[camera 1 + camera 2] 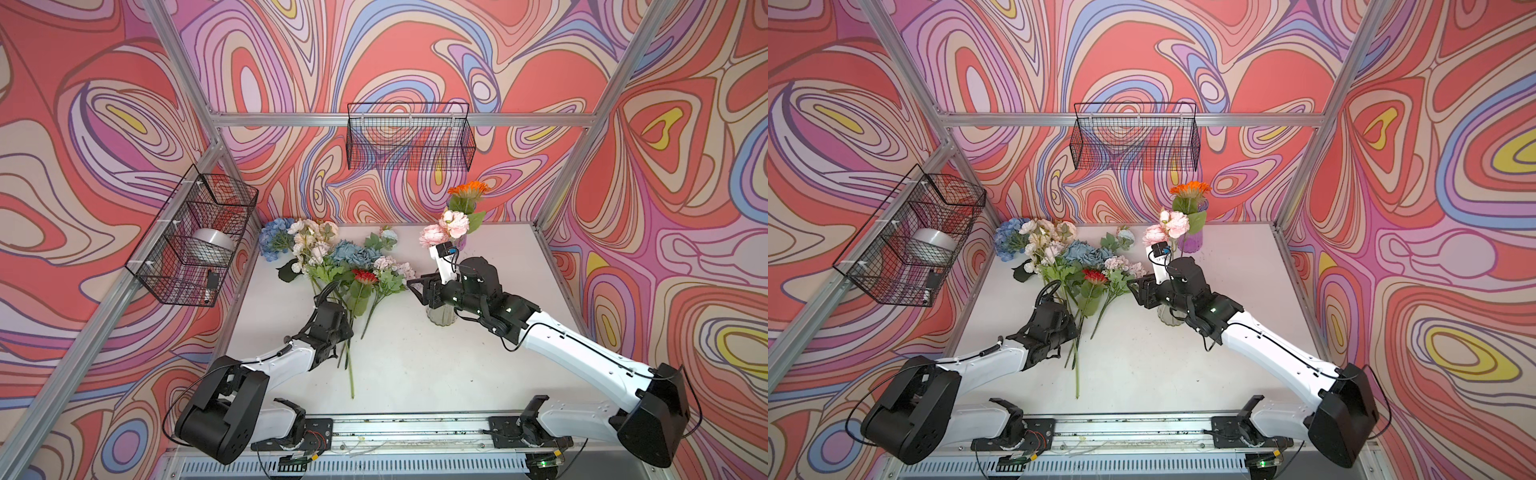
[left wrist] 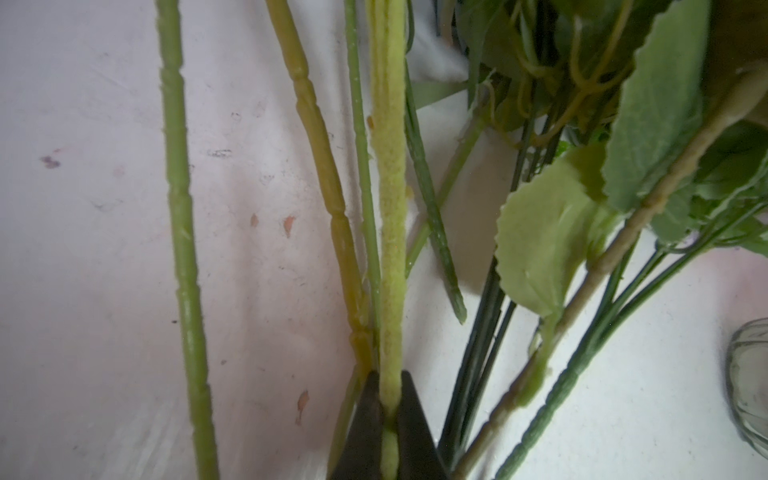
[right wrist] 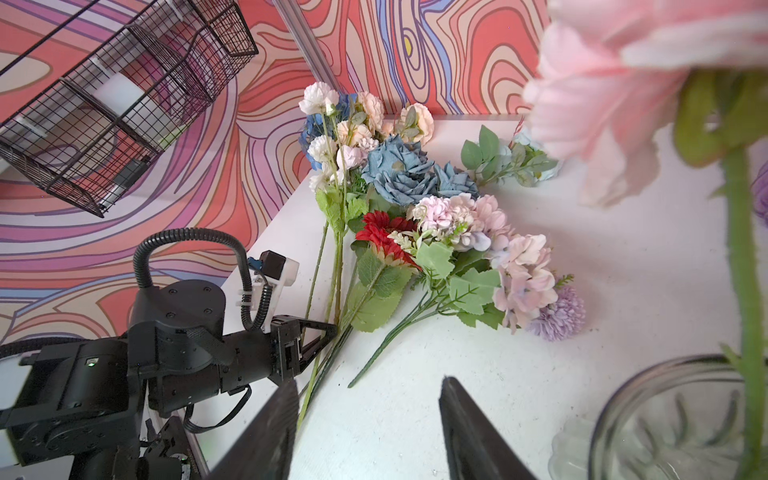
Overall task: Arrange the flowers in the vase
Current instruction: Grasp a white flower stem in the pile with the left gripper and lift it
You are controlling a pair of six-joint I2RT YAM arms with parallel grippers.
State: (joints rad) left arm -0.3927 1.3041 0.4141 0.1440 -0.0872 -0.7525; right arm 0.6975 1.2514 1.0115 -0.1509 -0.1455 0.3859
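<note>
Left hand (image 2: 390, 415) clamped on one fuzzy stem (image 2: 388, 208); right hand (image 3: 370, 428) agape beside the vase (image 3: 665, 419).
In both top views the flowers (image 1: 332, 257) lie heaped at the back left of the white desk (image 1: 415, 374), close to its left edge, with bare room in front and to the right. Left wrist view: black fingertips (image 2: 365, 424) pinch the pale, felt-like stem, and smooth jointed stems (image 2: 183, 249) lie beside it on the desk. Right wrist view: the right hand's fingers stand apart, empty; a pink bloom (image 3: 602, 104) on a green stalk stands in the ribbed clear-glass vase.
</note>
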